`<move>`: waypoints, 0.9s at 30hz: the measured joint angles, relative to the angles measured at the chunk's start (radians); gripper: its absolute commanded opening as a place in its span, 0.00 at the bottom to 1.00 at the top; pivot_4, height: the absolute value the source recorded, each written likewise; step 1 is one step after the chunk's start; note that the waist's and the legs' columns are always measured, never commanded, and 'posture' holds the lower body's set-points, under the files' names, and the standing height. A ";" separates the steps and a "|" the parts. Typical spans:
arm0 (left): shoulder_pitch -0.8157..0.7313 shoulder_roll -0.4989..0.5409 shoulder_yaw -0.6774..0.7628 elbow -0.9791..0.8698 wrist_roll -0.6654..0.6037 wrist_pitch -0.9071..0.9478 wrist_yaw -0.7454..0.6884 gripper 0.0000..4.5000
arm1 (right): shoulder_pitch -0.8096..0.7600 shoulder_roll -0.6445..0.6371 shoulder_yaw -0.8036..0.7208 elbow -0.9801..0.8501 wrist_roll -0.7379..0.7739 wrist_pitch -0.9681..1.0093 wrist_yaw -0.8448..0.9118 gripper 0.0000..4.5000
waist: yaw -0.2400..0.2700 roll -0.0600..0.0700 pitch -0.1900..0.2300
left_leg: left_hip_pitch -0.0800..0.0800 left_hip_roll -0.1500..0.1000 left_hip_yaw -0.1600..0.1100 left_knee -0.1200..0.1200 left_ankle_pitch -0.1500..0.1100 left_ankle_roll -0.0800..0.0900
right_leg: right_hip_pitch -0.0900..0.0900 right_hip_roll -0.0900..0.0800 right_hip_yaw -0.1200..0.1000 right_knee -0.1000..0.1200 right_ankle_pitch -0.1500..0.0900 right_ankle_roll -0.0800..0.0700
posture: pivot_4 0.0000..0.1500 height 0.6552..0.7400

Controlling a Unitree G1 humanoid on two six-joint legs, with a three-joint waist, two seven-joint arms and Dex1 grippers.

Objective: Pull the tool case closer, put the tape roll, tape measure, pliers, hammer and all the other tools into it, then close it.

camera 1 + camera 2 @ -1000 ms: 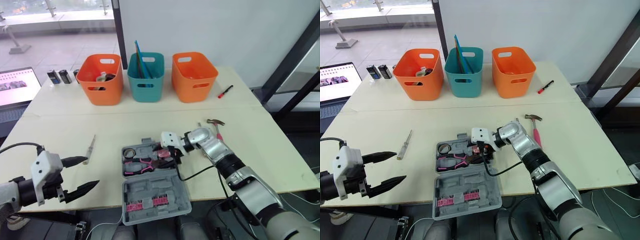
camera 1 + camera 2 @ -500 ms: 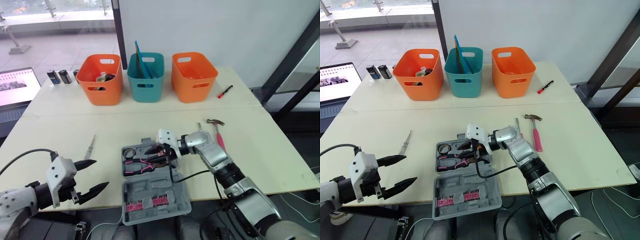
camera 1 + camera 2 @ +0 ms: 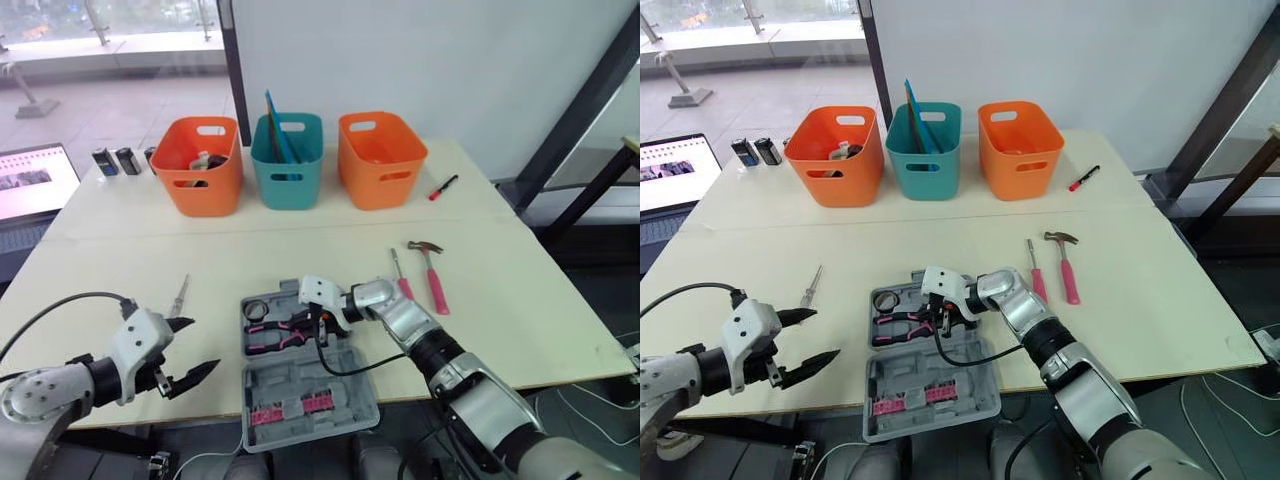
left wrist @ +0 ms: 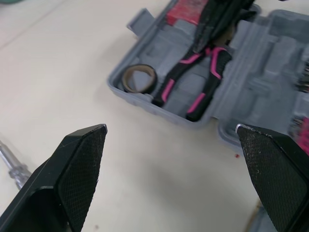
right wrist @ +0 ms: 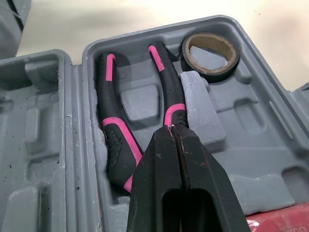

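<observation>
**Lead:** Changes since a second ago?

**Checker:** Left gripper (image 3: 200, 345): now closer to the tool case (image 3: 300, 385). Right gripper (image 3: 322, 318): now further in over the case's far half.

**Lead:** Largest first, then.

**Checker:** Table (image 3: 520, 300): pale, carries everything listed. Far side, in a row: left orange basket (image 3: 198, 165), teal basket (image 3: 287, 158), right orange basket (image 3: 380, 158). Tool case: grey, lies open at the near edge, both halves flat.

**Lead:** Claws?

**Checker:** Left: spread wide, grips nothing, hovers just left of the case. Right: fingers (image 5: 154, 183) pressed together, nothing seen between them, tips down at one handle of the pliers (image 5: 113, 130).

**Lead:** Tools?

**Checker:** Hammer (image 3: 432, 272): flat on the table, right of the case and apart from it, pink handle. Pink-handled screwdriver (image 3: 398, 275): just beside the hammer, on its left. Pliers: seated in the far half of the case, black and pink. Clear-handled screwdriver (image 3: 180, 295): out on the table, left of the case, near the left gripper. Tape roll (image 5: 212, 73): in the far-left corner pocket, just beside the pliers' handle ends.
</observation>
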 measured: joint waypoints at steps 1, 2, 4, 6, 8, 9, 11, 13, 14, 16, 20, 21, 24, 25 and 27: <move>0.003 0.001 0.001 0.000 -0.014 0.014 -0.008 1.00 | 0.006 0.000 -0.010 -0.004 0.008 0.001 0.002 0.01 | -0.001 0.000 0.000 | 0.000 0.000 0.000 0.000 0.000 0.000 | -0.001 0.000 0.000 0.000 0.000 0.000 | 1.00 0.93; 0.003 0.001 0.001 0.000 -0.030 0.031 -0.015 1.00 | 0.020 0.000 -0.029 -0.015 0.027 0.006 0.009 0.01 | 0.001 0.000 0.000 | -0.001 0.000 0.000 0.000 0.000 0.000 | -0.002 -0.001 0.000 -0.001 0.000 0.000 | 1.00 0.93; -0.006 0.001 0.002 0.001 -0.048 0.056 -0.021 1.00 | 0.045 -0.003 -0.064 -0.040 0.069 0.015 0.033 0.01 | 0.006 0.000 0.000 | -0.008 0.000 0.000 0.000 0.000 0.000 | -0.004 -0.001 0.000 0.000 0.000 0.000 | 1.00 0.93; -0.027 0.000 0.001 0.001 -0.058 0.076 -0.015 1.00 | 0.055 -0.009 -0.097 -0.082 0.114 0.014 0.060 0.01 | 0.012 0.001 0.001 | -0.015 0.000 0.000 0.002 0.000 0.000 | -0.012 0.000 0.000 0.001 0.000 0.000 | 1.00 0.93; -0.053 -0.009 -0.003 0.005 -0.058 0.071 -0.008 1.00 | 0.056 -0.034 -0.132 -0.158 0.153 0.000 0.084 0.01 | 0.015 0.002 0.002 | -0.017 0.000 0.000 0.003 0.000 0.000 | -0.013 0.000 0.000 0.002 0.001 0.001 | 1.00 0.93; -0.057 -0.011 -0.007 0.006 -0.060 0.063 -0.019 1.00 | 0.055 -0.063 -0.145 -0.201 0.155 -0.018 0.091 0.01 | 0.015 0.002 0.002 | -0.017 0.000 0.000 0.003 0.000 0.000 | -0.012 0.000 0.000 0.002 0.000 0.001 | 1.00 0.93; -0.045 -0.014 -0.027 0.002 -0.077 0.060 -0.041 1.00 | 0.055 -0.154 -0.147 -0.265 0.143 -0.067 0.123 0.01 | 0.018 0.002 0.002 | -0.017 -0.001 0.000 0.004 0.000 0.000 | -0.011 -0.001 0.000 0.000 0.000 0.001 | 1.00 0.93; -0.036 -0.024 -0.048 0.005 -0.087 0.077 -0.048 1.00 | 0.064 -0.251 -0.150 -0.287 0.141 -0.079 0.175 0.01 | 0.020 0.001 0.002 | -0.017 -0.001 0.000 0.004 0.000 0.000 | -0.010 -0.001 0.000 -0.001 0.000 0.001 | 1.00 0.93; -0.038 -0.022 -0.052 0.009 -0.093 0.088 -0.053 1.00 | 0.070 -0.282 -0.151 -0.289 0.140 -0.079 0.194 0.01 | 0.018 0.001 0.002 | -0.016 -0.001 0.000 0.005 0.000 0.000 | -0.010 -0.001 0.000 -0.001 0.000 0.001 | 1.00 0.93; -0.054 -0.003 -0.069 0.038 -0.099 0.087 -0.086 0.89 | 0.089 -0.346 -0.148 -0.305 0.140 -0.088 0.247 0.00 | 0.015 0.002 0.002 | -0.016 -0.001 0.000 0.004 0.000 0.000 | -0.011 -0.001 0.000 0.000 0.000 0.001 | 1.00 0.93; -0.093 0.014 -0.084 0.149 -0.091 0.042 -0.155 0.49 | 0.097 -0.449 -0.132 -0.292 0.114 -0.116 0.329 0.00 | 0.012 0.003 0.003 | -0.016 -0.001 0.000 0.004 0.000 0.000 | -0.012 -0.001 0.000 0.000 0.000 0.001 | 1.00 0.93; -0.106 0.014 -0.095 0.173 -0.088 0.040 -0.158 0.39 | 0.094 -0.465 -0.121 -0.266 0.081 -0.151 0.325 0.00 | 0.013 0.003 0.003 | -0.016 -0.001 0.000 0.004 0.000 0.000 | -0.012 -0.001 0.000 0.000 0.000 0.001 | 1.00 0.93; -0.134 0.012 -0.172 0.256 -0.021 -0.023 -0.165 0.04 | 0.088 -0.474 -0.073 -0.181 -0.005 -0.251 0.300 0.00 | 0.013 0.002 0.003 | -0.016 -0.001 0.001 0.004 0.000 0.000 | -0.012 -0.001 0.000 -0.001 0.000 0.001 | 1.00 0.93; -0.146 0.007 -0.202 0.289 0.006 -0.050 -0.169 0.02 | 0.088 -0.467 -0.060 -0.149 -0.027 -0.280 0.290 0.00 | 0.014 0.003 0.003 | -0.016 -0.001 0.001 0.004 0.000 0.000 | -0.011 -0.001 0.000 -0.001 0.000 0.001 | 1.00 0.93; -0.176 -0.017 -0.245 0.347 0.042 -0.092 -0.167 0.02 | 0.085 -0.448 -0.042 -0.095 -0.058 -0.325 0.269 0.00 | 0.015 0.003 0.003 | -0.016 -0.001 0.001 0.004 0.000 0.000 | -0.011 -0.001 0.000 0.000 0.000 0.001 | 1.00 0.93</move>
